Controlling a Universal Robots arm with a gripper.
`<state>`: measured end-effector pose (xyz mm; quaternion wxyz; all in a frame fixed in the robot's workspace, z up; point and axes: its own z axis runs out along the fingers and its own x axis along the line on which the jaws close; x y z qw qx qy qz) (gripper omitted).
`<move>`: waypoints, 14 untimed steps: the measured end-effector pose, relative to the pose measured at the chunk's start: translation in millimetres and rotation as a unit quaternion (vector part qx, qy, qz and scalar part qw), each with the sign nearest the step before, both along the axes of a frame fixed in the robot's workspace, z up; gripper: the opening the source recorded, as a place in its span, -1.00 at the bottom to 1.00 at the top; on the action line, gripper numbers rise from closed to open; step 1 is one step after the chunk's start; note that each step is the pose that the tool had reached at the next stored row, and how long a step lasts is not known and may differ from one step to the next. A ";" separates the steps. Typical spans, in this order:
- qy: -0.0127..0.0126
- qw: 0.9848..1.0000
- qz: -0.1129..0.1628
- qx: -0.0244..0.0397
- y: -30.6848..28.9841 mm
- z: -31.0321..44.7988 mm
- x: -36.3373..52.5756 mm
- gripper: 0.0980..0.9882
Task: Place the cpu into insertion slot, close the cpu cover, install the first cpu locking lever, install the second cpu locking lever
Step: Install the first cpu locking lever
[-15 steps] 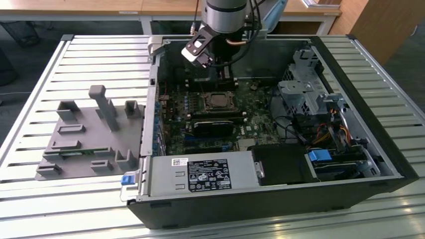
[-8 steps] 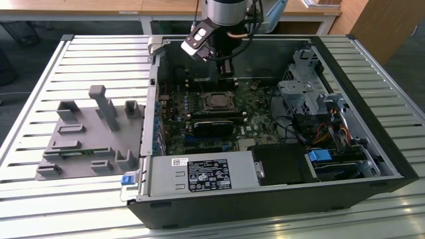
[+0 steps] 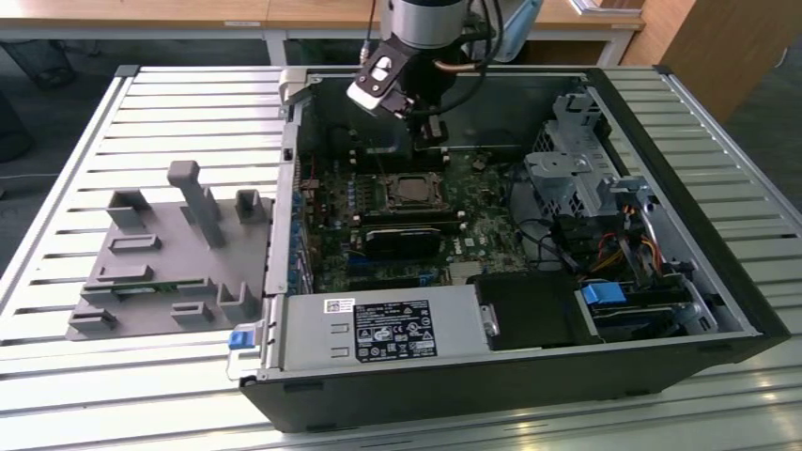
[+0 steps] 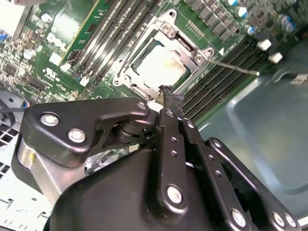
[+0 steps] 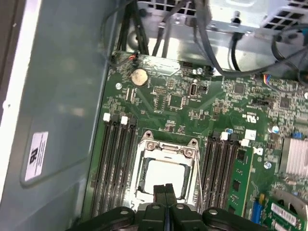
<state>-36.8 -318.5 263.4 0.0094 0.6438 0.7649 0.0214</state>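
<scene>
The gripper (image 5: 164,188) hangs over one edge of the insertion slot (image 3: 410,192) on the green motherboard (image 5: 183,103), its two black fingers (image 4: 168,103) pressed together with nothing between them; whether the tips touch the socket I cannot tell. The cpu (image 5: 166,175) lies flat in the slot, its pale metal top showing through the square cut-out of the cpu cover (image 5: 143,167), which lies down around it; in the second wrist view a thin silvery lever (image 4: 236,67) juts from one corner of the socket across the black memory slots (image 4: 219,79). In the exterior view the open computer case (image 3: 501,376) sits on a slatted table (image 3: 188,103); a grey fixture block (image 3: 163,254) stands beside it at the exterior view's left.
</scene>
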 end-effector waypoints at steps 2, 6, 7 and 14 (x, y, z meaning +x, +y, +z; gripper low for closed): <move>0.001 1.000 0.014 -0.004 0.0 -0.1 0.0 -0.98; 0.001 0.999 0.048 -0.006 0.0 -0.2 -0.1 -0.98; 0.001 0.998 0.057 -0.006 0.0 -0.3 -0.1 -0.98; 0.001 0.993 0.121 -0.006 0.0 -0.9 -0.1 -0.98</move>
